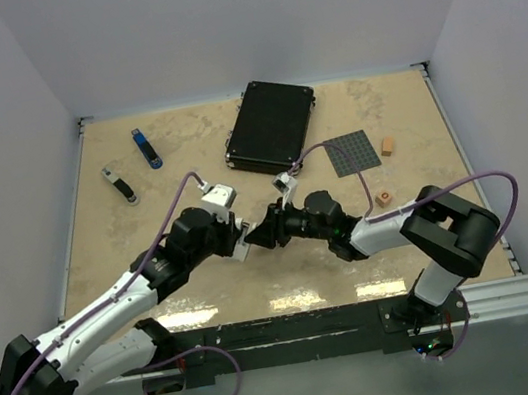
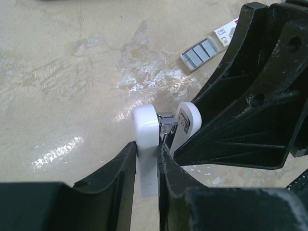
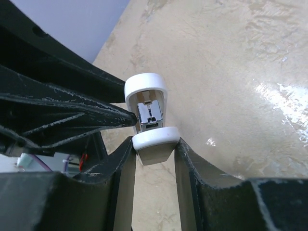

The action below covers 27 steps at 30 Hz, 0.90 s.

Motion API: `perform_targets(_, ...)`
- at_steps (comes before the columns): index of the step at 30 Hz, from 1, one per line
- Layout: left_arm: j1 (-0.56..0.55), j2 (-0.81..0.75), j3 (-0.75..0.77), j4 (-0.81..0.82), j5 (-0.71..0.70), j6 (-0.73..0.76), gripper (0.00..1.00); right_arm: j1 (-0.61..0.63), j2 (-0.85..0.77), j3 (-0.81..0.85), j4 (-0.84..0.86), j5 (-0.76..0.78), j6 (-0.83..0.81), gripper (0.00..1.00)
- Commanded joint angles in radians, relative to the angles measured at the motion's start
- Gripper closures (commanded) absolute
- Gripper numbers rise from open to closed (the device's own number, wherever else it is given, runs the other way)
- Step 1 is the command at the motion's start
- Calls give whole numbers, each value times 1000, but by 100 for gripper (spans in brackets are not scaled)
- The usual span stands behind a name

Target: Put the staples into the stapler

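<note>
At desk centre: we find both arms meeting tip to tip over the beige marbled desk (image 1: 412, 112), with the stapler (image 2: 166, 126) between them.
Stapler condition: small and white, swung apart into two rounded halves. Bright metal parts show in the gap. It clears the desk.
Left fingers (image 2: 120, 180): pinching one white half (image 2: 147, 149) from both sides. The contact is plain in the left wrist view.
Right fingers (image 3: 192, 187): closed in on the other white half (image 3: 154, 142). Both tips touch its rounded end, and its narrower body sits between them.
Staples (image 2: 202, 50): a small white box with red print, its tray slid out to show grey strips. We note it lying flat on the desk beyond the stapler and apart from it. One end is hidden behind the right arm's black fingers. We cannot pick it out in the top view.
Back of desk, centre: a black case (image 1: 270, 125) lies flat, with a grey studded plate (image 1: 353, 152) just beside its right corner.
Right side: one orange-brown cube (image 1: 388, 145) sits near the plate's right edge, and a second cube (image 1: 384, 199) sits nearer, close to the right arm.
Back left: we see a blue item (image 1: 146, 148) and a black-and-silver item (image 1: 120, 184), near each other and too small to identify.
</note>
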Motion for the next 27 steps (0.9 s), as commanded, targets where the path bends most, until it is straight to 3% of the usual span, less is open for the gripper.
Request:
perform_targets(1,-4,-67,7,60,65,38,84,1,-100,-21,38,-15,-127,96)
perform_targets(2,-4,-81,8,63,85,45,69,1,-116,-28,31,-13,-141,100)
perform_targets(4,-3,-131,10,69,107,71,51,-1,-160,-35,3,-13,-189,100)
perform_targets(5,-1,-150,11,70,148,83,37,-1,-176,-37,-8,-18,-206,100)
perform_targets(8,-1,-211,34,57,244,153,24,1,-246,-37,-69,-42,-276,100)
perform_targets(11,2,-259,68,41,332,224,19,-1,-344,-41,-136,-70,-351,100)
perform_targets(18,3,-287,120,-5,564,402,20,1,-556,-15,-363,-125,-535,100)
perform_targets(27,2,-202,195,20,691,479,20,1,-607,2,-423,-277,-617,100)
